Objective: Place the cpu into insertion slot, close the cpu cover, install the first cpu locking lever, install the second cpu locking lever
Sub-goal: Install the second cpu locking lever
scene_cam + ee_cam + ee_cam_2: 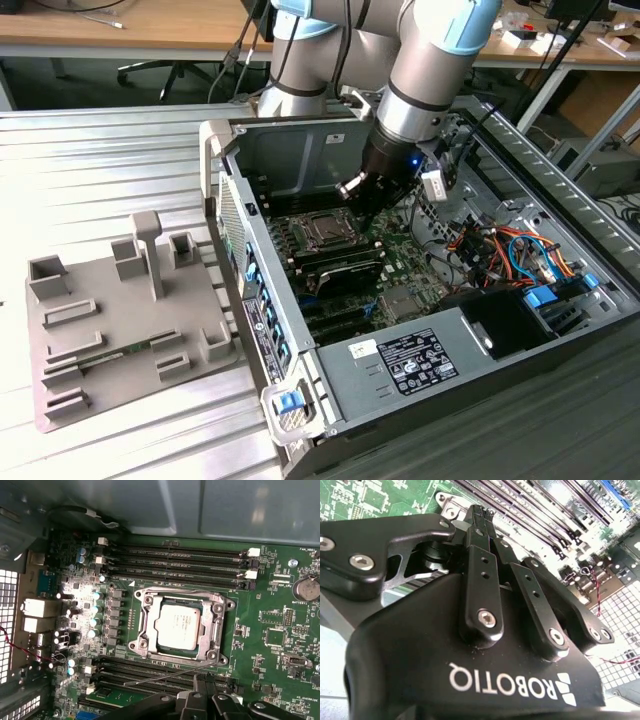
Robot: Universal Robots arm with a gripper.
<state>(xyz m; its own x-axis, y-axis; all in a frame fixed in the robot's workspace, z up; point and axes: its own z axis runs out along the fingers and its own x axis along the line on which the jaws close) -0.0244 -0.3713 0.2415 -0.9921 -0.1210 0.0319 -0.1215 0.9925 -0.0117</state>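
**One chip seated, cover shut, gripper at a locking lever**

One cpu [176, 626], silvery-grey and square, lies in the insertion slot [161, 645] on the green motherboard [280, 625], and the cpu cover [142, 625] lies flat around it with the chip showing through its cut-out centre. Long black memory slots [175, 560] run along two opposite sides of the socket. A thin locking lever [165, 675] slants out from the socket's corner toward the gripper [207, 690], whose dark fingers [480, 517] stand together in both wrist views, their tips just beside the lever's free end; they do not pinch it. In the exterior view the arm [420, 95] reaches down into the open computer case [300, 340], the gripper [372, 208] just beside the socket. A grey fixture tray [110, 330] lies well apart, at the exterior view's left.
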